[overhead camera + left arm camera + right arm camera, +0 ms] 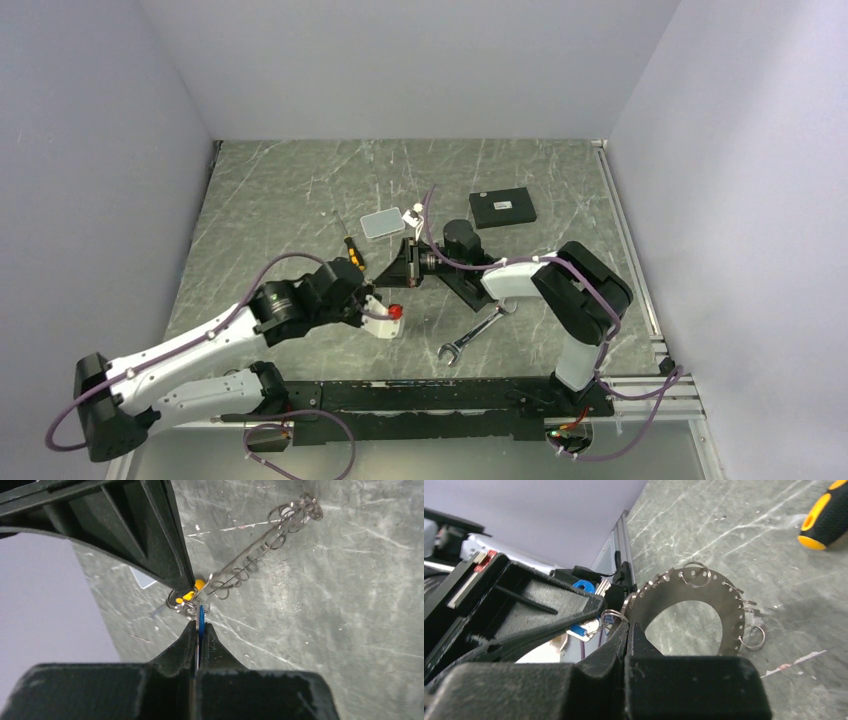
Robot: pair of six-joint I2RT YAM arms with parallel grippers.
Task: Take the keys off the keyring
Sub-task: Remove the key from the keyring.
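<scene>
The keyring is a flat grey metal ring with holes along its rim, held upright above the table. There are small thin grey wire loops hanging from that rim. My right gripper is shut on the ring's left edge. In the left wrist view the keyring appears edge-on, slanting up to the right. My left gripper is shut on the blue-tagged key at the ring's lower end. The two grippers meet tip to tip near the table's middle.
A silver wrench lies near the front, right of the grippers. A black flat rectangle sits at the back right. A yellow-and-black screwdriver and a small pale case lie just behind the grippers.
</scene>
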